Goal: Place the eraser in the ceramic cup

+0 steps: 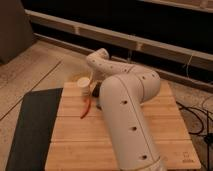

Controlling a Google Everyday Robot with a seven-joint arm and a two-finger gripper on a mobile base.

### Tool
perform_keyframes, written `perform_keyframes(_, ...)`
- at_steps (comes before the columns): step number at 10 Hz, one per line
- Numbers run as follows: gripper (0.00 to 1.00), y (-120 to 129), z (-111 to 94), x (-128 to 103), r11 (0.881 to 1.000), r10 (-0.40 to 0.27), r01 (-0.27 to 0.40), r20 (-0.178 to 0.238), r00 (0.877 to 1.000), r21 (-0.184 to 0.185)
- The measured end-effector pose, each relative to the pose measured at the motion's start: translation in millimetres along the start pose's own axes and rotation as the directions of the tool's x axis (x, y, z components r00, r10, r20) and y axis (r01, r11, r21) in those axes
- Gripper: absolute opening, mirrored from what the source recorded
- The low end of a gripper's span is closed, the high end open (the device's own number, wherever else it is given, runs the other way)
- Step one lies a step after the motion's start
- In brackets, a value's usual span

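The cream ceramic cup (pixel 84 84) stands upright near the back left corner of the wooden board (pixel 70 135). Just right of it a small dark piece shows, which I take for the eraser (pixel 97 91), partly covered by my arm. My white arm rises from the bottom of the view, bends at the back of the board and comes down again to the gripper (pixel 94 83). The gripper hangs over the eraser, close beside the cup, and is mostly hidden by the forearm. I cannot see anything held in it.
A thin red object (pixel 86 108) lies on the board in front of the cup. A dark mat (pixel 30 130) lies along the board's left side. Cables (pixel 200 112) trail on the floor at the right. A low wall runs behind.
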Motion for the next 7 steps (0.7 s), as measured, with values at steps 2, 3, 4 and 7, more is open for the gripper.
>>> perform_keyframes(2, 0.65, -5.3, 12.2, 4.6, 1.000, 0.000, 0.000, -0.028, 1.000, 0.003)
perform_keyframes(3, 0.65, -10.0, 18.2, 7.5, 1.000, 0.003, -0.002, -0.042, 0.999, 0.011)
perform_keyframes(4, 0.65, -15.8, 23.4, 9.3, 1.000, 0.008, -0.007, -0.054, 0.999, 0.021)
perform_keyframes(7, 0.45, -30.3, 30.2, 4.5, 0.998, 0.011, -0.008, -0.050, 0.999, 0.060)
